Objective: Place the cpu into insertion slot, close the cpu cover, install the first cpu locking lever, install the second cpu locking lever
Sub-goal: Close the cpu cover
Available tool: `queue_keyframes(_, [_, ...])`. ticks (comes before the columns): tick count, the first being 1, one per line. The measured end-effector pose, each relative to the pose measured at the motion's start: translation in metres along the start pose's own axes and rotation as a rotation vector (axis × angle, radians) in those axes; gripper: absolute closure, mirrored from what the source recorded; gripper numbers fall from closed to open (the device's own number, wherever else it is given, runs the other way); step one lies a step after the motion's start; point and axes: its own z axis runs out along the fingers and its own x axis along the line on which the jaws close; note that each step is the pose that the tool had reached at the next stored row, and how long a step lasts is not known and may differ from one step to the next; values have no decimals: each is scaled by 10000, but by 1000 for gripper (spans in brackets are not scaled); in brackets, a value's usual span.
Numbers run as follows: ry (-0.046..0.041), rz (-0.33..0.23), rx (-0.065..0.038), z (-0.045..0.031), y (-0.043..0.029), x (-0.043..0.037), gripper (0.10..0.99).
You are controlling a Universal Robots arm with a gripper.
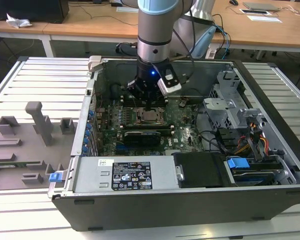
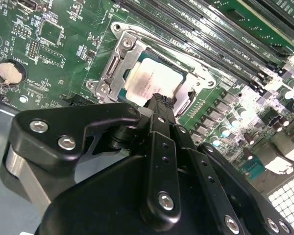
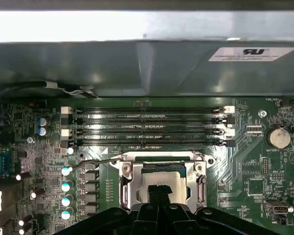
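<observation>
**Fingers together above the seated cpu**

Nearest to us, the gripper (image 2: 161,100) has its two black fingers pressed together with nothing between them. Its tip hangs just over the cpu (image 2: 149,81); we cannot tell whether it touches the metal top. The cpu lies flat in the insertion slot (image 3: 159,165). The cpu cover (image 2: 112,63) lies down around it, its window framing the chip. A thin wire locking lever (image 3: 95,161) stands out sideways from one corner of the slot.

Room around the slot is tight. A row of capacitors (image 3: 66,186) stands just beside it, and four long memory slots (image 3: 152,127) run just past it. A coin cell battery (image 3: 278,138) sits farther off on the side away from the capacitors. Behind the memory slots rises the grey wall of the computer case (image 1: 190,210).

In the exterior view a black expansion card (image 1: 147,136) lies nearer the camera than the slot. A drive cage (image 1: 222,107) with cables stands to the exterior view's right of it. Straight above the slot we see only the arm (image 1: 155,35).

The green motherboard (image 1: 185,135) lies flat on the case floor. The case rests on a grey slatted table (image 1: 40,80), and wooden desks (image 1: 90,22) stand beyond.
</observation>
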Motion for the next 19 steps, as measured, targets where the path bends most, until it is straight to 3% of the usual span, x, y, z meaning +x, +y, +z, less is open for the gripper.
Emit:
queue_keyframes(4, [-122, -82, 8, 12, -1, 38, 980])
queue_keyframes(10, [-386, -209, 5, 40, -10, 97, 980])
queue_keyframes(13, [-426, -383, 2, 68, -13, 123, 980])
queue_keyframes(19, [-425, -562, -2, 85, -14, 141, 980])
